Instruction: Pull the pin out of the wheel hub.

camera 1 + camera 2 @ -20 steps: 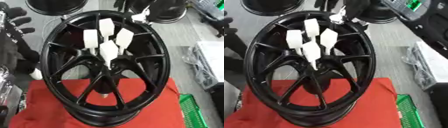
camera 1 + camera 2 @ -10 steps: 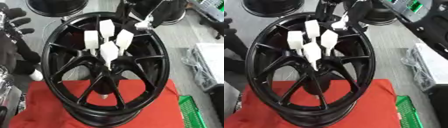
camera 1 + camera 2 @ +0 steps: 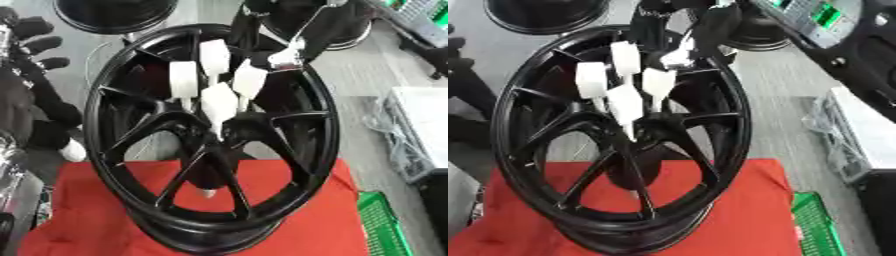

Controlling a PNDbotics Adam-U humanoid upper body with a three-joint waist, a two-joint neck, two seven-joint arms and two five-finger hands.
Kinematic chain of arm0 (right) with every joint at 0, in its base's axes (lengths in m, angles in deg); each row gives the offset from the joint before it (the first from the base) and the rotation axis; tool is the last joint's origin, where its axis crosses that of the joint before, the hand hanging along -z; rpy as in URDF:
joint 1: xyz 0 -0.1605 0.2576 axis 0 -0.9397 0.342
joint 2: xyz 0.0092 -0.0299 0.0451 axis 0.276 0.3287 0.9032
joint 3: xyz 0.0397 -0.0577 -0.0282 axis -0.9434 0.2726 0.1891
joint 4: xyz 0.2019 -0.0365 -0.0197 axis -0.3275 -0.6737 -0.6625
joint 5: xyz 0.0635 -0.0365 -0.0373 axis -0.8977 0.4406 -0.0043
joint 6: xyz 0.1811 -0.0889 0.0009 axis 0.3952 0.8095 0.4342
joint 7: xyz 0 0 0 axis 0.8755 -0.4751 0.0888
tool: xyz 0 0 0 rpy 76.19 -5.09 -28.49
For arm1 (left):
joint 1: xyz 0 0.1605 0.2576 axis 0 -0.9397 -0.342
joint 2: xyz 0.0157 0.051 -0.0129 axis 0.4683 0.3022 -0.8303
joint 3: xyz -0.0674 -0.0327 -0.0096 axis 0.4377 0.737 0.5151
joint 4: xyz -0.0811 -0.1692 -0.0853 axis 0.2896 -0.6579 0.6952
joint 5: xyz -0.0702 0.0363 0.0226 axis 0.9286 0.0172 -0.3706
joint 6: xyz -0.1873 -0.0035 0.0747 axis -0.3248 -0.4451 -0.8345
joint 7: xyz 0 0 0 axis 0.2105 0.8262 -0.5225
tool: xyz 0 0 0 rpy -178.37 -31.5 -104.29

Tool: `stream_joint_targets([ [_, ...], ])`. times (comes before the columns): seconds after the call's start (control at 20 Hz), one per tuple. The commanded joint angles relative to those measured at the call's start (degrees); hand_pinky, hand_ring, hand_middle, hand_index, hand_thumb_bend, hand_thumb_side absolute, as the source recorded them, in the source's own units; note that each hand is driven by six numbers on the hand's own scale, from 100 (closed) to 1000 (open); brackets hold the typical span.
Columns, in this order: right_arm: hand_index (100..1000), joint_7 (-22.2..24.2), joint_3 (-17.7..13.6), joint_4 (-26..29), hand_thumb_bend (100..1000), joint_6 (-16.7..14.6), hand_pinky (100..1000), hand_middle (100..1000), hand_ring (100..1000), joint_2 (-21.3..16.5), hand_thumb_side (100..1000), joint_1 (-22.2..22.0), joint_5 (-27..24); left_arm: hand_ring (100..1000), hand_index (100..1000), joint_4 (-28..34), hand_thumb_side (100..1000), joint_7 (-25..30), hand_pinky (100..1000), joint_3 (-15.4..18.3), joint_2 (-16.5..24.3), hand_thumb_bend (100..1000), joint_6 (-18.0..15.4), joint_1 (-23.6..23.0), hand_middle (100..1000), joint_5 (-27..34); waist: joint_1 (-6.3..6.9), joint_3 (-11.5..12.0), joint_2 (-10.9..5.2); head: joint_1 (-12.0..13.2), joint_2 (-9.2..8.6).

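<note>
At the far left edge, the left hand shows black fingers that are spread and relaxed, holding nothing, clear of the rim. Just right of it stands the black wheel hub, tilted upright on a red cloth that covers the near surface. No brand or writing can be read on the hub or the cloth.

Four white pins stand out from the hub's centre, their blocky white heads fanned close together. A small white tip shows lower down between the spokes.

Above and right of the pins, the right hand reaches down over the upper rim, near the rightmost pin head; whether its fingers are curled or straight cannot be told.

Right of the hub lies bare grey floor, then a green crate at the lower right.
</note>
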Motion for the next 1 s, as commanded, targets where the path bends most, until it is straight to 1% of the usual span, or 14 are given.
stream_joint_targets([
  [0.05, 796, 0.5, -0.6, 0.7, 228, -0.6, 799, 644, 674, -1.6, 452, 0.7, 0.6, 757, 720, 0.6, 742, 0.2, 678, 0.1, 0.8, 164, 0.1, 0.7, 701, -0.1, 0.19, 0.1, -1.46, -0.3, 0.36],
  [0.25, 798, 1.0, -0.6, 0.5, 233, -1.4, 801, 656, 685, -1.6, 456, 0.6, 0.9, 758, 720, 0.7, 742, 0.2, 678, 0.0, 0.8, 164, 0.1, 0.7, 702, -0.1, 0.21, 0.1, -1.44, -0.3, 0.36],
  [0.45, 801, 0.9, -0.7, 0.8, 229, -1.3, 800, 656, 684, -0.9, 465, 0.6, 1.2, 759, 720, 0.6, 742, 0.2, 678, 0.0, 0.9, 164, 0.1, 0.6, 702, -0.1, 0.11, 0.1, -1.57, -0.2, 0.36],
  [0.6, 808, 1.5, -0.5, 1.1, 233, -0.7, 795, 652, 680, -0.2, 465, 0.1, 1.4, 759, 720, 0.5, 738, 0.2, 678, 0.0, 0.9, 165, 0.1, 0.4, 702, -0.2, -0.19, 0.0, -1.96, 0.0, 0.36],
  [0.7, 812, 1.0, -0.8, 1.1, 217, 0.0, 793, 633, 660, 0.2, 471, -0.2, 2.4, 760, 720, 0.5, 734, 0.2, 678, 0.1, 0.8, 165, 0.0, 0.4, 703, -0.2, -0.37, 0.1, -2.32, 0.0, 0.36],
  [0.9, 814, -0.4, -1.1, 1.0, 209, 0.8, 789, 631, 658, 1.0, 474, -0.8, 4.2, 760, 720, 0.4, 733, 0.3, 678, 0.0, 0.7, 164, 0.0, 0.4, 703, -0.2, -0.49, 0.1, -2.78, -0.5, 0.36],
  [1.0, 816, -0.9, -1.1, 0.8, 200, 1.3, 783, 627, 653, 1.4, 451, -0.9, 5.0, 760, 720, 0.3, 734, 0.3, 677, 0.0, 0.7, 165, 0.0, 0.2, 703, -0.3, -0.55, 0.1, -2.95, -0.8, 0.36],
])
